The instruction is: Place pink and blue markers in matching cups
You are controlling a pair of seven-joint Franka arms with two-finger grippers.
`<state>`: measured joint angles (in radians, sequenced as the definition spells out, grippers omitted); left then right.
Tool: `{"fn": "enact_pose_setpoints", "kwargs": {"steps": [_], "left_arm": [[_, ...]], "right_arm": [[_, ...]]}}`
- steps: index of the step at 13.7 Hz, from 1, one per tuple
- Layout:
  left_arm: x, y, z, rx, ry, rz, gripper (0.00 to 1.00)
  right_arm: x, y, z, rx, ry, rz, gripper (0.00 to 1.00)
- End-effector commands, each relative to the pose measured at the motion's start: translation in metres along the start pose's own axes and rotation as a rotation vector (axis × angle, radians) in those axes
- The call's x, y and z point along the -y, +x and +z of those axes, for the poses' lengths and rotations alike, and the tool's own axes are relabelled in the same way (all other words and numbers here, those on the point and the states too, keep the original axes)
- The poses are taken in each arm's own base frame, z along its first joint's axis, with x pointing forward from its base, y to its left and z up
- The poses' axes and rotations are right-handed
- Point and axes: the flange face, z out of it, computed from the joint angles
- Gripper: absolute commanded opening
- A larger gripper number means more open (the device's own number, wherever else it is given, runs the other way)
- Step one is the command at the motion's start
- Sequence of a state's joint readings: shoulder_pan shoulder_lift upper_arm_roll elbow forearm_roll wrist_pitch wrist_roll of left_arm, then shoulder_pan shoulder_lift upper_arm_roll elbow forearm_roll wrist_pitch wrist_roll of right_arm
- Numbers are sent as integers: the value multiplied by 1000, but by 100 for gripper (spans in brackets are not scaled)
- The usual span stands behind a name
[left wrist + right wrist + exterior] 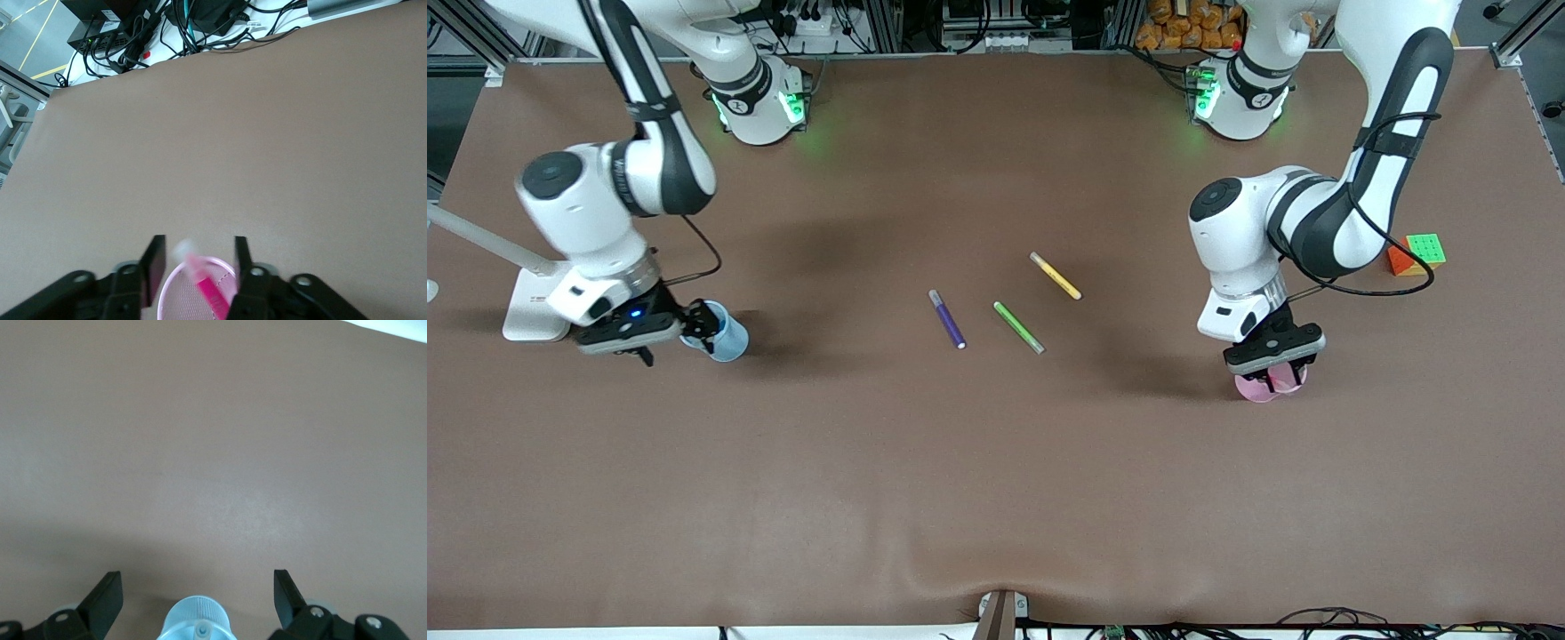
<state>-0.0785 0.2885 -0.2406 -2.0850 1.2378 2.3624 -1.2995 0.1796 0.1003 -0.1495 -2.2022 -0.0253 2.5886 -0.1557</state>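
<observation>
The light pink cup (1261, 388) stands toward the left arm's end of the table. My left gripper (1272, 363) hangs just above it, open. In the left wrist view the pink marker (215, 291) leans inside the pink cup (175, 300), pale cap end up, free between the fingers of the left gripper (197, 257). The light blue cup (727, 338) stands toward the right arm's end. My right gripper (680, 338) is over it, open. In the right wrist view the right gripper (197, 587) is spread wide around the blue cup (198, 619), where a pale pen end (200, 631) shows; its barrel is hidden.
A dark purple pen (947, 318), a green pen (1018, 326) and a yellow pen (1055, 275) lie mid-table. A coloured cube (1416, 253) sits beside the left arm. A white stand base (534, 307) lies beside the right gripper.
</observation>
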Motion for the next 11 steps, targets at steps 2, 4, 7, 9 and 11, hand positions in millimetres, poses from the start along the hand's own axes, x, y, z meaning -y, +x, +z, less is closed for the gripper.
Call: {"fn": "enact_pose_setpoints", "kwargs": {"steps": [2,4,7,9,11], "left_arm": [[11,8,-10,-38,26,-24,100],[13,11,-14,-44,26,-28,100],[14,20,-18,-32,14,-59,100],[17,32,-23,-3,-5,-74,100],[19,47,-31,46,-41,-106,100]], "right_arm": [[-26,79,-66,130,99,130,100],[-49,103,-95,195,141,173,100],[-82,115,-121,268,201,221,100],[-90,116,-145,280,206,226,100],[-105,108,-175,322,212,242,100]]}}
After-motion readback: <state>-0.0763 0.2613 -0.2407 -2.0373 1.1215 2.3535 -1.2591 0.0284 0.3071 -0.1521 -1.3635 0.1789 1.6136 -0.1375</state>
